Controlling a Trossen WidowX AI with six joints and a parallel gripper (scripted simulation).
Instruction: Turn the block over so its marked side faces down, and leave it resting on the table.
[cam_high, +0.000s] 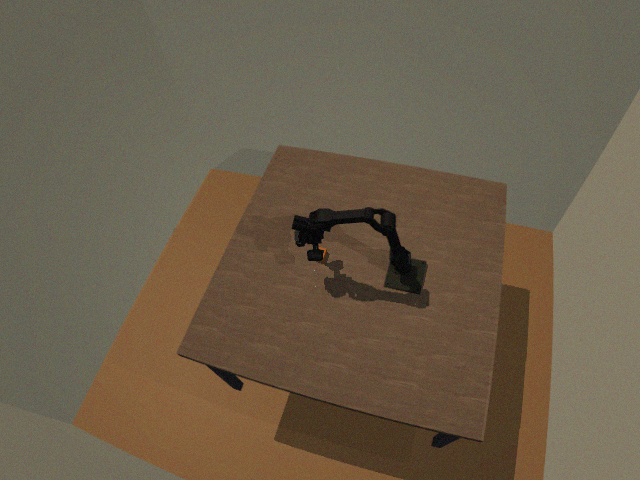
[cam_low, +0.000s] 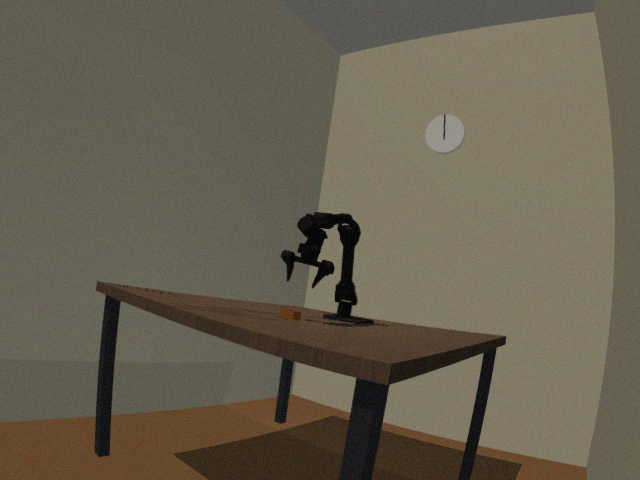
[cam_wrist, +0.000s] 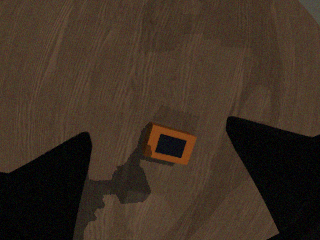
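Observation:
An orange block (cam_high: 323, 252) (cam_low: 290, 314) (cam_wrist: 171, 145) rests on the table (cam_high: 361, 351) (cam_low: 392, 346). Its dark rectangular mark (cam_wrist: 175, 146) faces up in the wrist view. My gripper (cam_low: 300, 284) (cam_wrist: 160, 131) is wide open and empty, pointing down above the block with clear height between the fingertips and the block. In the wrist view the block lies between the two fingers, a little below the line of their tips and slightly rotated. In the top view the gripper hides most of the block.
The arm's base plate (cam_high: 419, 276) (cam_low: 356, 320) stands on the table, to the right of the block in the top and exterior views. The arm arches from it over to the block. Dark shadows of the arm lie on the table. A round clock (cam_low: 444, 133) hangs on the wall.

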